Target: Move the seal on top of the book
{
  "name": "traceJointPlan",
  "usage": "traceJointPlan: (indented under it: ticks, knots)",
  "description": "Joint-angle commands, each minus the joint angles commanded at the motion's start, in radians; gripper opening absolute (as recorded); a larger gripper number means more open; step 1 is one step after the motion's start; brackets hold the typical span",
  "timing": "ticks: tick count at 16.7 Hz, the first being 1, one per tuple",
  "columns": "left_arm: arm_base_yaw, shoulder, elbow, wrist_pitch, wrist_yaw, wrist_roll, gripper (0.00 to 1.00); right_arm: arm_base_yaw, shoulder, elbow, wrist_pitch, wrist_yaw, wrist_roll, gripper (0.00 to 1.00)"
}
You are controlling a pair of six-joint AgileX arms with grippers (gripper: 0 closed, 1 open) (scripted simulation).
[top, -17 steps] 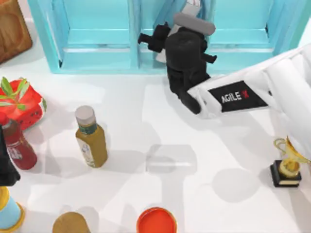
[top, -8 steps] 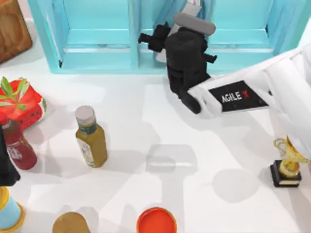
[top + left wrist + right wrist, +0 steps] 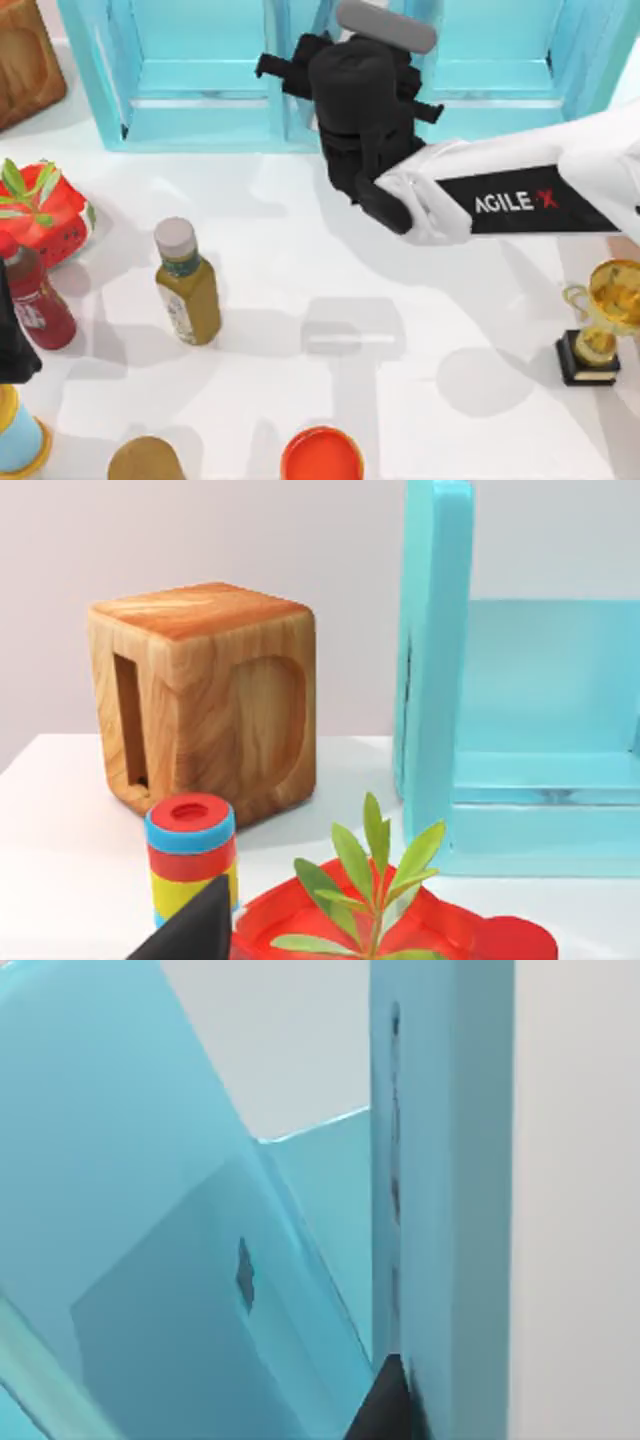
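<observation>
Up close at the top view's near edge, 6 o'clock, sits an orange-red round lid (image 3: pixel 322 455), a tan round top (image 3: pixel 146 460) beside it toward 7 o'clock, and a blue-and-yellow cup (image 3: pixel 20 440) at the near-left corner. My left arm is parked at 8 o'clock on the left edge, just a black bit (image 3: pixel 12 345) in the top view; whether that claw is wide or narrow I cannot tell. A dark red bottle (image 3: pixel 38 300) stands touching that black part in the picture, an olive-yellow bottle (image 3: pixel 187 285) with a grey cap stands right of it, well apart. A gold trophy (image 3: pixel 598 320) on a black base is at 4 o'clock near the right edge.

Farther out at 9 o'clock, a red strawberry-shaped dish (image 3: pixel 45 210) with green leaves. The left wrist view has the same dish (image 3: pixel 400 930), a striped stacking toy (image 3: pixel 190 860) and a wooden block (image 3: pixel 205 695) beyond it.

At 12 to 1 o'clock my right arm reaches across from the right edge; the black right gripper (image 3: pixel 345 85) hangs over the front of the teal shelf unit (image 3: pixel 200 110) by a middle divider. Its claw state I cannot tell. The right wrist view has a teal shelf wall (image 3: pixel 440 1160) close and a slanted teal panel (image 3: pixel 150 1210) leaning inside.

Seal and book: I cannot place either.
</observation>
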Motion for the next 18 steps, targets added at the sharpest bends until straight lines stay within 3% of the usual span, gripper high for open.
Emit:
traceJointPlan:
  ticks: [8, 18]
  knots:
    - [0.0, 0.0, 0.0, 0.0, 0.0, 0.0, 1.0, 0.164, -0.525, -0.247, -0.234, 0.153, 0.039, 0.0]
    - [0.0, 0.0, 0.0, 0.0, 0.0, 0.0, 1.0, 0.198, -0.58, -0.308, -0.274, 0.192, 0.019, 0.0]
